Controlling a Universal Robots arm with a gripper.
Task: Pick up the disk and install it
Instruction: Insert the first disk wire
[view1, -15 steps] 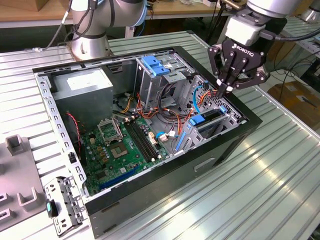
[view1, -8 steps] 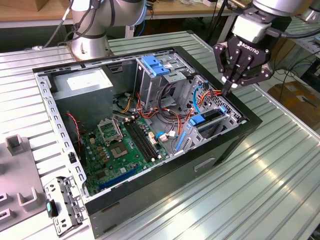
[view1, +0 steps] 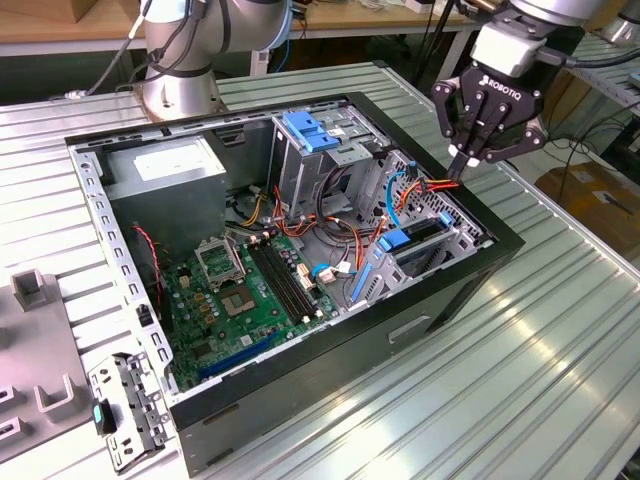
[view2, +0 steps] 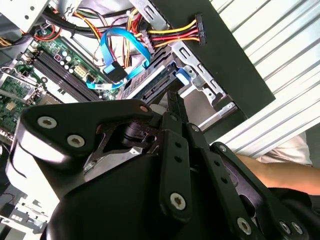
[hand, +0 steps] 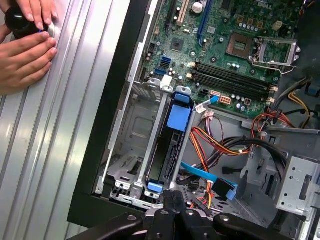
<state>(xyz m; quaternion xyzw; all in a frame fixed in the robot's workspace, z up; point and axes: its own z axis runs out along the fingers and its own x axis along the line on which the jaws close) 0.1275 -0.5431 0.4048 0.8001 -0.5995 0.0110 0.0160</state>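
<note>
The disk (hand: 168, 150) is seated in the computer case (view1: 300, 395), set on a ribbed table (view1: 545, 350); the gripper (view1: 459, 170) is clenched empty.

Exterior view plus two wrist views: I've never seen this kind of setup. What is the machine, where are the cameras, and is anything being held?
It is a robot arm over an open computer case on a ribbed metal table. The exterior view looks from off the arm; both wrist views ride on it, looking past its jaws. The jaws are shut and hold nothing, near the disk, which sits in its bay with a blue frame. A person's hands rest on the table.
</note>
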